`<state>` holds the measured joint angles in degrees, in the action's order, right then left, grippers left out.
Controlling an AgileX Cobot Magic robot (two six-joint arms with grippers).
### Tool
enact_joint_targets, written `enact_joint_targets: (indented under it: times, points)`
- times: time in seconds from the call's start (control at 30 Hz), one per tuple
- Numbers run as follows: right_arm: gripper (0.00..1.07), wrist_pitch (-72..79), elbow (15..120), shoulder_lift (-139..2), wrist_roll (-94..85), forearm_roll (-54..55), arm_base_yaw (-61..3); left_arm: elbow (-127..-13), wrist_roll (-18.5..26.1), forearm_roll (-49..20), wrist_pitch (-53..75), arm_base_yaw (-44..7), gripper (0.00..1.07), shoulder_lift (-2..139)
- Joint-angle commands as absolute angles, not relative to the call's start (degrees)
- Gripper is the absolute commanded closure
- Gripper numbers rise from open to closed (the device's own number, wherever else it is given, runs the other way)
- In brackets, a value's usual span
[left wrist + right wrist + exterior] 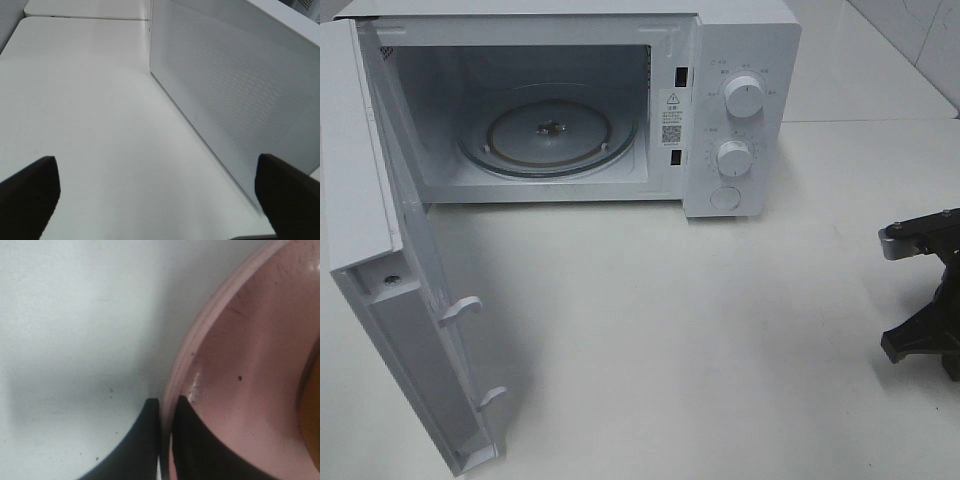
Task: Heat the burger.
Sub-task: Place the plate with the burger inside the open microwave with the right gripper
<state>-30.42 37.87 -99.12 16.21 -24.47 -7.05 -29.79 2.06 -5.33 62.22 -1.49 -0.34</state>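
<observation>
In the right wrist view my right gripper is shut on the rim of a round pink plate, with one finger outside the rim and one inside. A golden-brown sliver at the frame edge is the burger; the rest of it is out of view. In the exterior view only part of the right arm shows at the right edge, and plate and burger are out of frame. My left gripper is open and empty over the white table, beside the microwave door's outer face.
The white microwave stands at the back of the table with its door swung wide open to the left. Its glass turntable is bare. Two knobs sit on its right panel.
</observation>
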Motion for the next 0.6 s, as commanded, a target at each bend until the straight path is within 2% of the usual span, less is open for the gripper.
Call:
enact_joint_targets:
  times: [0.03, 0.6]
  points:
    - [1.07, -33.63, 37.41, -99.41, 23.20, -30.37, -9.34, -29.62, 1.72, -5.56, 61.48, -1.26, 0.09, -1.38]
    - [1.07, -40.79, 37.41, -95.34, 33.46, -42.00, -18.16, -29.62, 1.72, -5.56, 61.48, -1.26, 0.09, -1.38]
